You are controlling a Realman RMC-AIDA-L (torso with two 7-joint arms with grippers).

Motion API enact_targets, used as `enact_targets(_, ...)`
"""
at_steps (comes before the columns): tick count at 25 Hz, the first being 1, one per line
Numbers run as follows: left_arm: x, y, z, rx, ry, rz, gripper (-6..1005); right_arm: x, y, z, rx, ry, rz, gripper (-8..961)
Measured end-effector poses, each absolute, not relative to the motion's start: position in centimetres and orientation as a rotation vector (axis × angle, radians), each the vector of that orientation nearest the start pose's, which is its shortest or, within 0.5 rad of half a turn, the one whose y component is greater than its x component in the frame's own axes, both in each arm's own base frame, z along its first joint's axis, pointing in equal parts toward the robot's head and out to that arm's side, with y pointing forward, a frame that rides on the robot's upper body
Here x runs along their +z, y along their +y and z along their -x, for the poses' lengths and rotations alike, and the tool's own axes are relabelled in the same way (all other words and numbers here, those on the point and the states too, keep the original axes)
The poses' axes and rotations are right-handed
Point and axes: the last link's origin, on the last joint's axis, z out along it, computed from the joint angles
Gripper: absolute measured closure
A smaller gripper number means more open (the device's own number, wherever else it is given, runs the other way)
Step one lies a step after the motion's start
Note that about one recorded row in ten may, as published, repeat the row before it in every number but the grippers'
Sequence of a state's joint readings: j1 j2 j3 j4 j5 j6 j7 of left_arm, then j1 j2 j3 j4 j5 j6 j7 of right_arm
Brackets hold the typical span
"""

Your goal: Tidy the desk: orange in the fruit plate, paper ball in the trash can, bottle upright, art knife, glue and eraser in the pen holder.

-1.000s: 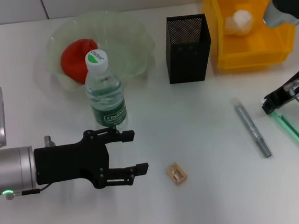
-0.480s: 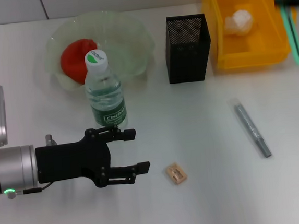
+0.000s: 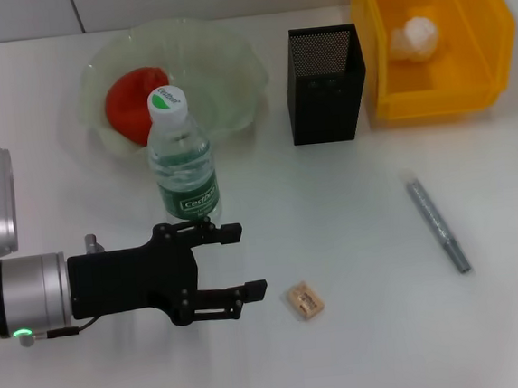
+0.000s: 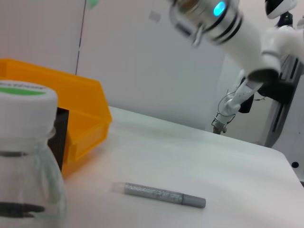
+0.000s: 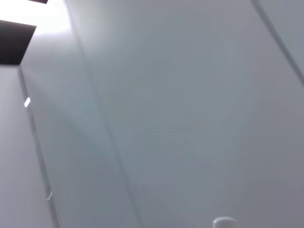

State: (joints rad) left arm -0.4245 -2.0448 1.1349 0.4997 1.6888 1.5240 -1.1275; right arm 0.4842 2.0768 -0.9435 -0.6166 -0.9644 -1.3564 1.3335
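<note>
White tabletop point(image 3: 363, 348) carries everything before me. At its near left edge my left claw point(image 3: 238, 261) hangs low over the surface, its 2 black fingers spread apart and grasping nothing. Just beyond it the bottle point(image 3: 181, 161) stands upright, white cap on top, close behind the upper finger; my left wrist camera sees the cap and shoulder point(image 4: 26, 156) large and near. Behind the bottle, toward the far left, the fruit plate point(image 3: 230, 65) holds the orange point(image 3: 128, 101) in its left half. Near the front edge, around the middle, the eraser point(image 3: 306, 302) lies flat on the tabletop, a little apart from my lower finger. At the far edge, right of the plate, the pen holder point(image 3: 325, 84) stands upright. Just beside it, in the far right corner, the trash can point(image 3: 383, 56) has the paper ball point(image 3: 413, 37) lying inside. Nearer, on the right half, a grey glue stick point(image 3: 438, 224) lies on its side, well apart from the eraser. My right claw is out of sight; its wrist camera shows only a blank pale surface.
</note>
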Motion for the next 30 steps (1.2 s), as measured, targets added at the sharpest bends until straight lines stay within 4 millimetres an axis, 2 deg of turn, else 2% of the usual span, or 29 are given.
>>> enact_targets(2,-5.0,27.7,27.1,-0.751,-0.450,2.909,172,4.0,38.4,-22.1,1.427,0.612,1.951,691)
enact_targets(3,-5.1,27.7,26.9,-0.760,-0.450,2.911,172,1.6,38.6,-22.1,1.356,0.585,1.964,687)
enact_targets(4,-5.1,27.7,26.9,-0.760,-0.450,2.911,172,1.6,38.6,-22.1,1.356,0.585,1.964,683)
enact_targets(7,-5.2,27.6,26.7,-0.769,-0.446,2.915,172,-0.6,38.7,-21.8,1.296,0.572,1.981,670)
enact_targets(13,-5.3,27.7,26.6,-0.773,-0.444,2.914,172,-2.0,38.5,-22.6,1.220,0.607,1.990,645)
enact_targets(27,-5.5,27.7,26.4,-0.773,-0.435,2.923,173,-2.5,37.4,-22.6,1.244,0.574,2.017,587)
enact_targets(30,-5.5,27.7,26.4,-0.773,-0.435,2.925,173,-2.5,37.3,-22.6,1.245,0.577,2.015,497)
